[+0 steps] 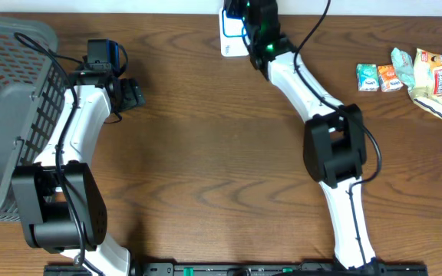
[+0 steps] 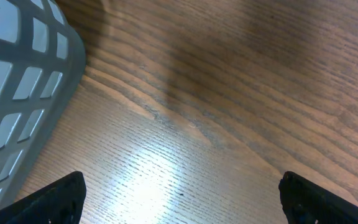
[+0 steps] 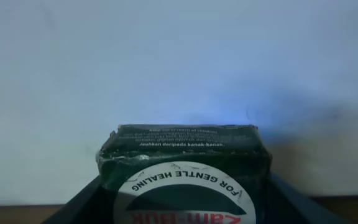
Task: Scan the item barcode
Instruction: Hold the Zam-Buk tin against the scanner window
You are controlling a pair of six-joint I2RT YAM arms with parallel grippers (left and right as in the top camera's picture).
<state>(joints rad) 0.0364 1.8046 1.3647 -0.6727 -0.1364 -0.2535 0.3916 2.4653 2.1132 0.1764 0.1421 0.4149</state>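
The item is a dark green Zam-Buk box (image 3: 185, 163) with a white ring reading "FOR GENTLE HEALING". My right gripper (image 3: 185, 196) is shut on it, a black finger (image 3: 82, 202) on each side. Close behind the box, a white surface (image 3: 179, 62) with a faint blue glow fills the right wrist view. From overhead, the right gripper (image 1: 249, 14) sits at the table's far edge over a white card-like object (image 1: 232, 40), and the box itself is hard to make out there. My left gripper (image 1: 133, 93) hangs open over bare wood, its fingertips (image 2: 61, 196) wide apart with nothing between them.
A grey mesh basket (image 1: 14, 100) stands at the left edge, its wall (image 2: 17, 93) close to the left gripper. Several small snack packets (image 1: 405, 77) lie at the far right. The table top is brown wood.
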